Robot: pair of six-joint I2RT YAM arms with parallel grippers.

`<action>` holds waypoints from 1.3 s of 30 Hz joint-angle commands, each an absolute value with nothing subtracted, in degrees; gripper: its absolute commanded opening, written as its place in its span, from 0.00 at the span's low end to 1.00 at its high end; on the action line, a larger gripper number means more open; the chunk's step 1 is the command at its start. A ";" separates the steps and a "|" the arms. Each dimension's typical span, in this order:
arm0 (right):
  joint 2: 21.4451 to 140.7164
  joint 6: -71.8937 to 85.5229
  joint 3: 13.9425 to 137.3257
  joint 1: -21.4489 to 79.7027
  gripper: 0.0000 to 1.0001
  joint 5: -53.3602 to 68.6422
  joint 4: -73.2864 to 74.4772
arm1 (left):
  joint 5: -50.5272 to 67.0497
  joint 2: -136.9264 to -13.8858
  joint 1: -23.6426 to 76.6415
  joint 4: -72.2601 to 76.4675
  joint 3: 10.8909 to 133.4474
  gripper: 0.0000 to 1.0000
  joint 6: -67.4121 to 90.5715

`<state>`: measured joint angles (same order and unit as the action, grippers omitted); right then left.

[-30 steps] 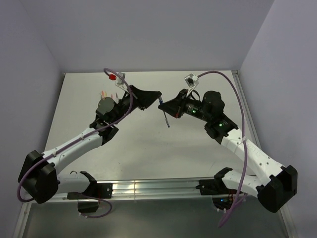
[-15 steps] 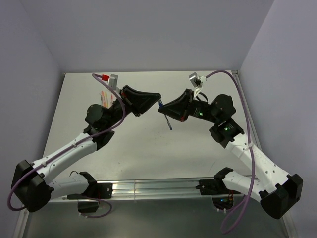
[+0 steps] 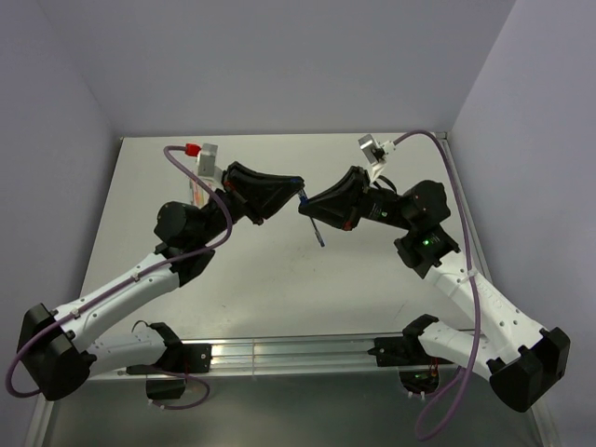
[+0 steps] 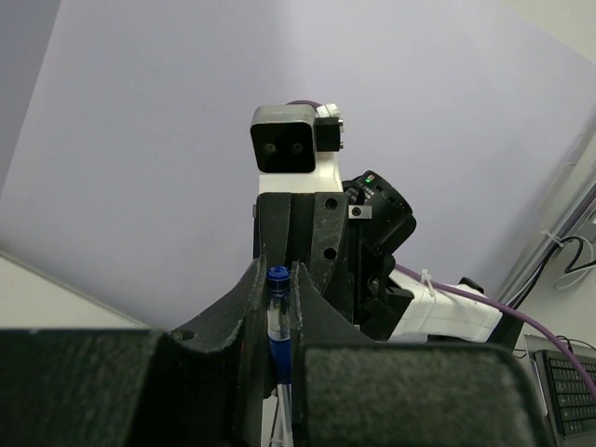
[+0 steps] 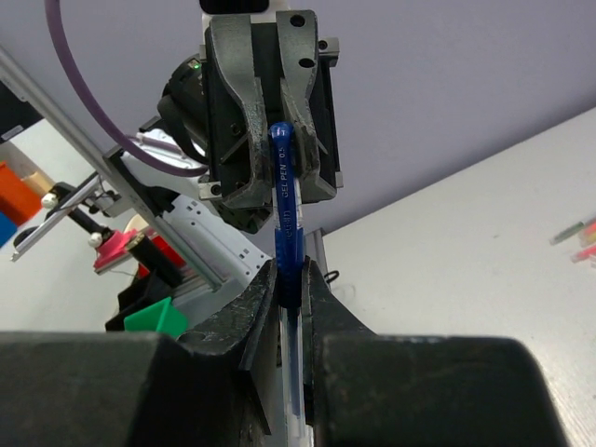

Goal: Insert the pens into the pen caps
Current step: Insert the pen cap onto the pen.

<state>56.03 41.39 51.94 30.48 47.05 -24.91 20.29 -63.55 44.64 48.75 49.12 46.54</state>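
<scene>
Two arms rise from the near edge of the desk [image 3: 270, 279] and lean in over its middle, tips nose to nose, off the surface. Right tool [image 5: 291, 279]: fingers pressed together on the barrel of the blue pen [image 5: 285, 219], whose tail hangs out below the grip toward the desk. Left tool [image 4: 277, 279]: fingers pinched on a short blue-ended piece, taken to be the blue pen cap [image 4: 277, 312]. Seen from the right wrist, the pen runs straight from its own grip up between the left tool's fingers, so the two parts look lined up and touching. Whether the pen is fully home in the cap I cannot tell. Step in hand, as I judge it: mating pen and cap in mid-air. Next move calls for a straight push along the pen's axis, both grips firm, no sideways drift, then one tool letting go. Farther back, a few spare pens [image 5: 570, 235] lie loose on the desk.
</scene>
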 commanded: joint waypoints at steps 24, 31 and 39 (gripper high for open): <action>50.80 35.25 57.83 28.30 0.00 31.03 -32.43 | 21.53 -67.94 54.67 31.03 54.23 0.00 38.50; 50.19 33.49 58.71 28.30 0.00 29.71 -31.20 | 20.22 -68.91 55.46 28.65 53.00 0.00 38.49; 50.71 32.26 60.46 28.30 0.00 29.09 -28.49 | 18.73 -69.96 56.34 27.25 52.38 0.00 37.88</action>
<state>51.24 33.69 53.17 29.56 40.36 -19.25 8.93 -66.98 52.14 41.93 55.86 38.48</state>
